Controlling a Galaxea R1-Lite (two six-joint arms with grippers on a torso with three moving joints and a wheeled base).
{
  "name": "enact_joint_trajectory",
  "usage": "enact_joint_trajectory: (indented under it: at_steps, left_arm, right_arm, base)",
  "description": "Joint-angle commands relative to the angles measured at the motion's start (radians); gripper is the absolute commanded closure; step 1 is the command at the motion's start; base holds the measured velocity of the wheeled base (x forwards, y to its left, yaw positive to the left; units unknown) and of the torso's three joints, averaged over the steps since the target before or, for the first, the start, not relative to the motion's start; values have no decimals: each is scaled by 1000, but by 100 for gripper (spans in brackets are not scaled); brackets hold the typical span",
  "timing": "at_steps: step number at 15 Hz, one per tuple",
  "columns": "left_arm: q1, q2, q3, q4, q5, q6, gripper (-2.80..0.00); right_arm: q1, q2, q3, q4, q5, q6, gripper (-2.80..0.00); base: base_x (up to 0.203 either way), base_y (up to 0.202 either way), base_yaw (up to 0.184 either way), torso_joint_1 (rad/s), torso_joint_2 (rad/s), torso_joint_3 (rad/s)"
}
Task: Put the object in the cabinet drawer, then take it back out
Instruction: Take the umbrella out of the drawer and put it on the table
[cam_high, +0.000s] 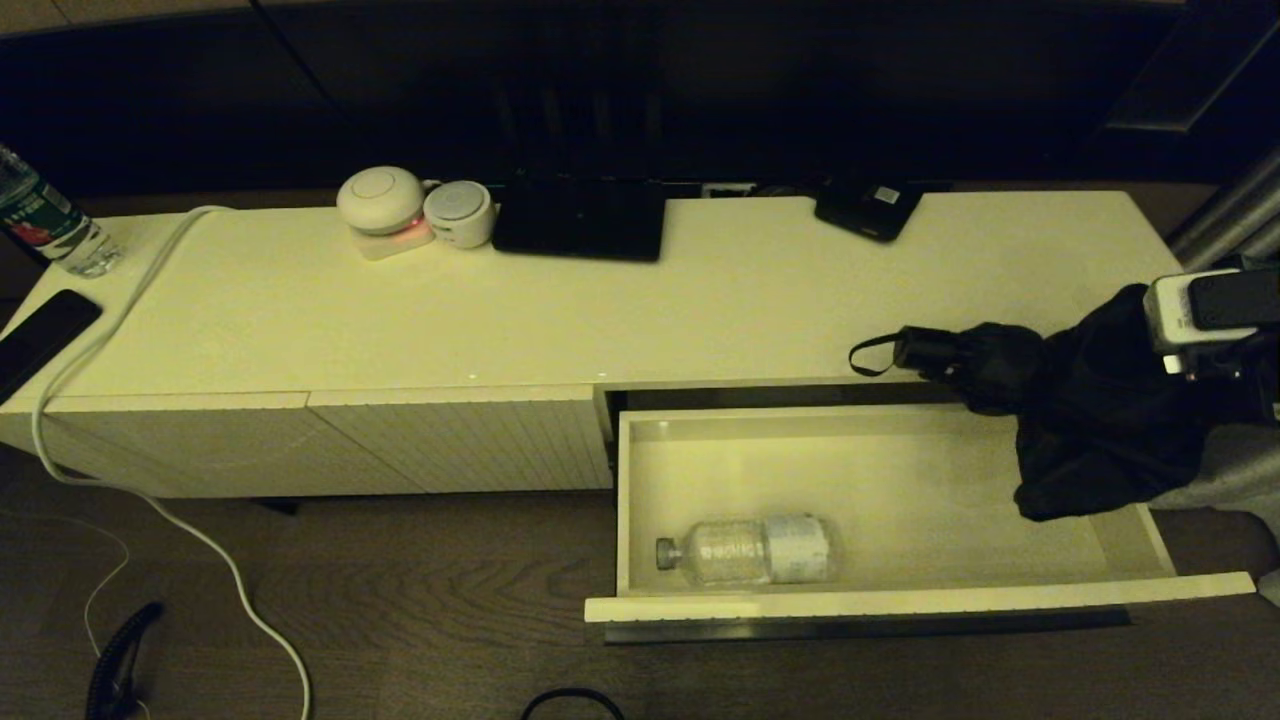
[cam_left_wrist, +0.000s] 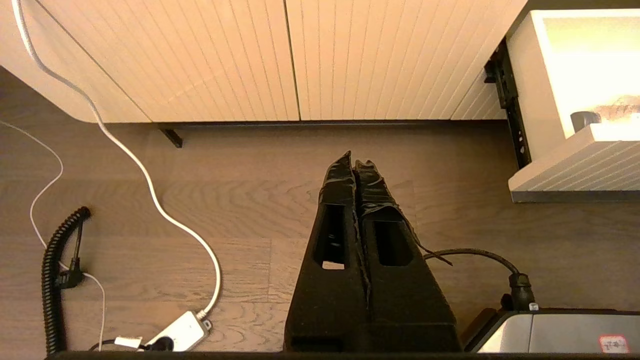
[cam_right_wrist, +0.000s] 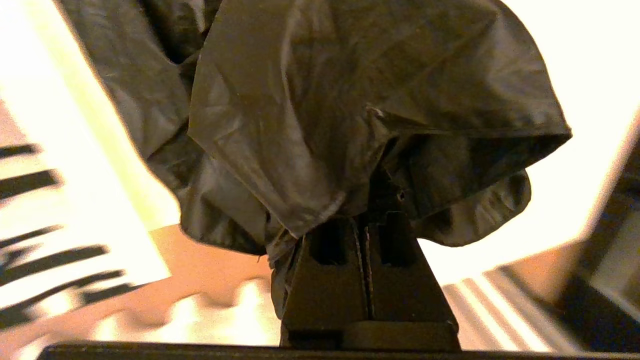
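Observation:
The object is a folded black umbrella (cam_high: 1080, 410), its loose cloth (cam_right_wrist: 350, 110) bunched around my right gripper (cam_right_wrist: 365, 222), which is shut on it. The white wrist (cam_high: 1205, 315) enters from the right edge. The umbrella hangs over the right end of the open cabinet drawer (cam_high: 900, 603). Its handle end and strap (cam_high: 905, 355) reach over the cabinet top's front edge. A clear plastic bottle (cam_high: 750, 550) lies on its side in the drawer's front left part. My left gripper (cam_left_wrist: 356, 165) is shut and empty, low over the wooden floor left of the drawer (cam_left_wrist: 575, 172).
On the cabinet top (cam_high: 700, 300) stand a water bottle (cam_high: 50, 225), a phone (cam_high: 40, 335), two round white devices (cam_high: 382, 200), a black box (cam_high: 580, 220) and a small black device (cam_high: 868, 208). A white cable (cam_high: 130, 300) runs down to the floor. A coiled black cord (cam_high: 115, 660) lies there.

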Motion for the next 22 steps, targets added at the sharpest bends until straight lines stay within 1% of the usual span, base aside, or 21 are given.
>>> enact_joint_trajectory:
  at_steps: [1, 3, 5, 10, 11, 12, 14, 17, 18, 19, 22]
  left_arm:
    - [0, -1, 0, 0, 0, 0, 0]
    - [0, -2, 2, 0, 0, 0, 0]
    - [0, -1, 1, 0, 0, 0, 0]
    - [0, -2, 2, -1, 0, 0, 0]
    - [0, -1, 0, 0, 0, 0, 0]
    - [0, -1, 1, 0, 0, 0, 0]
    - [0, 0, 2, 0, 0, 0, 0]
    - [0, -1, 2, 0, 0, 0, 0]
    - [0, -2, 0, 0, 0, 0, 0]
    - [0, -2, 2, 0, 0, 0, 0]
    - [0, -2, 0, 0, 0, 0, 0]
  right_arm:
    - [-10, 5, -2, -146, 6, -9, 0]
    - [-27, 32, 32, -329, 5, -17, 0]
    - [-36, 67, 67, -474, 5, -34, 0]
    - [-37, 164, 141, -755, 7, -54, 0]
    - [-36, 178, 152, -796, 9, -64, 0]
    - [-36, 187, 157, -809, 12, -80, 0]
    - [-36, 214, 157, -824, 17, -90, 0]
    - [-36, 235, 179, -922, 32, -96, 0]
    - [-36, 235, 179, -920, 33, -97, 0]
    - [-36, 235, 177, -914, 33, -97, -280]
    - [-35, 218, 197, -912, 32, -96, -280]
  base:
    - [0, 0, 0, 0, 0, 0]
    - [0, 0, 0, 0, 0, 0]
    - [0, 0, 0, 0, 0, 0]
    - [0, 0, 0, 0, 0, 0]
    - [0, 0, 0, 0, 0, 0]
    - [0, 0, 0, 0, 0, 0]
    - [0, 0, 0, 0, 0, 0]
    - [0, 0, 0, 0, 0, 0]
    - [0, 0, 0, 0, 0, 0]
    - [0, 0, 0, 0, 0, 0]
    - [0, 0, 0, 0, 0, 0]
